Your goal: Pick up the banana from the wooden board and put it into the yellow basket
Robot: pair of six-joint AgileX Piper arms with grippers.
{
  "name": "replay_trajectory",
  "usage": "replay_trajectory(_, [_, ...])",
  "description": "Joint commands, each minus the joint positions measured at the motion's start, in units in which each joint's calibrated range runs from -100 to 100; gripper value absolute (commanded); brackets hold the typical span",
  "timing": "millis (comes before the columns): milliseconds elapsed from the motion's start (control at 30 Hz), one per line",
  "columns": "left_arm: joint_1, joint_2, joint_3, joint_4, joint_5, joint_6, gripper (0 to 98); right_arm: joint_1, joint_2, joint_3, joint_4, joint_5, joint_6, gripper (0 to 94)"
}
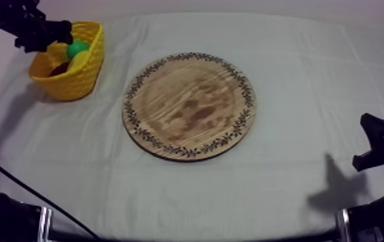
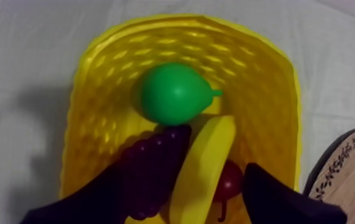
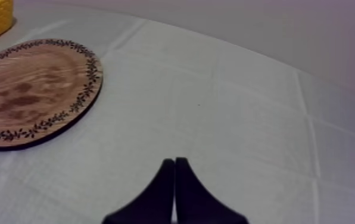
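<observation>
L gripper [image 2: 215,154] over the yellow basket [image 2: 263,89], wide open, nothing gripped. Directly below the gripper, in the basket: banana [image 2: 206,158], lying lengthwise in the gap betw. the two fingers [image 2: 278,196]. Runs just beside the grapes, which lie between it and one finger. Sits clear of the other finger, w/ a small red fruit [image 2: 230,179] showing in that space. No visible clamp on the banana.

Grapes [image 2: 150,170], dark purple, under or beside that first finger, touching the banana's side. Can't tell the exact edge betw. finger and grapes. Beyond the fingertips, farther along the basket: green pear [image 2: 174,94], stem toward the basket wall, at the banana's far end. Can't tell if touching it. Outside the basket, just beside it, off the clear finger's side: wooden board [image 2: 346,173] w/ patterned rim.

In top view, same gripper at the basket's rim, arm in from upper left. Board at mid bench [image 1: 297,58], near the basket but apart from it.

R gripper [image 3: 174,162] closed on nothing, fingers together as a narrow wedge, low over the grey-white cloth [image 3: 245,119]. Board ahead of it and toward the L arm's side, well apart. Corner of the basket beyond the board. Banana well apart from this gripper, across the bench past the board.
</observation>
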Motion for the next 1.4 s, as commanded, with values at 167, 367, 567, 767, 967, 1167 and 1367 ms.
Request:
replay_trajectory(167, [0.47,-4.93,4.36,0.04,-1.18,-0.23,44.0,0.02,0.0,-0.05,-0.01,-0.02,0.0,0.3])
replay_trajectory(367, [1.07,-12.62,12.95,0.03,-4.4,0.06,20.7,0.02,0.0,-0.05,-0.01,-0.02,0.0,0.3])
replay_trajectory(567, [1.26,-23.86,26.6,-0.11,-10.84,0.82,3.7,0.02,0.0,-0.05,-0.01,-0.02,0.0,0.3])
replay_trajectory(767, [0.91,-37.46,43.21,-0.25,-20.8,0.46,0.5,0.02,0.0,-0.05,-0.01,-0.02,0.0,0.3])
replay_trajectory(967, [-1.08,-50.75,56.21,-0.46,-26.14,-0.15,0.1,0.02,0.0,-0.05,-0.01,-0.02,0.0,0.3])
replay_trajectory(1167, [-2.84,-63.78,64.35,-1.14,-27.12,-0.59,0.0,0.02,0.0,-0.05,-0.01,-0.02,0.0,0.3])
replay_trajectory(1367, [-3.87,-77.72,73.2,-1.29,-27.16,0.1,0.0,0.02,0.0,-0.05,-0.01,-0.02,0.0,0.3])
